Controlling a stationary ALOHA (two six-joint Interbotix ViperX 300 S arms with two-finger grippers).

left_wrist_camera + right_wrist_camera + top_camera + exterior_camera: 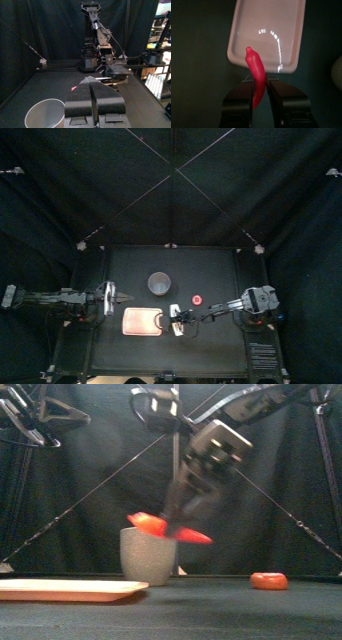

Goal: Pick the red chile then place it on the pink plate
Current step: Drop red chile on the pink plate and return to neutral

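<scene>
We see the right gripper [256, 86] closed narrowly on the red chile [254, 75], pinching it near its lower half so that most of its length sticks out past the fingertips. The chile hangs in the air, clear of the table [214, 268]. From the front it sits tilted at about the height of the rim of the grey cup [147, 556], which stands behind it. In the right wrist view the chile's blunt end lies over one short end of the pink plate [268, 30], while the rest of it is outside the rim, and it does not touch the plate. The plate lies flat toward the table's front, left of the middle, and it has nothing on it. A small round red toy [269, 581] rests on the table to the right, well apart from the plate. The left gripper [91, 82] hovers at the table's left side near the plate. Its fingers are pressed together and hold nothing, and the cup shows just beside them in its own view.
</scene>
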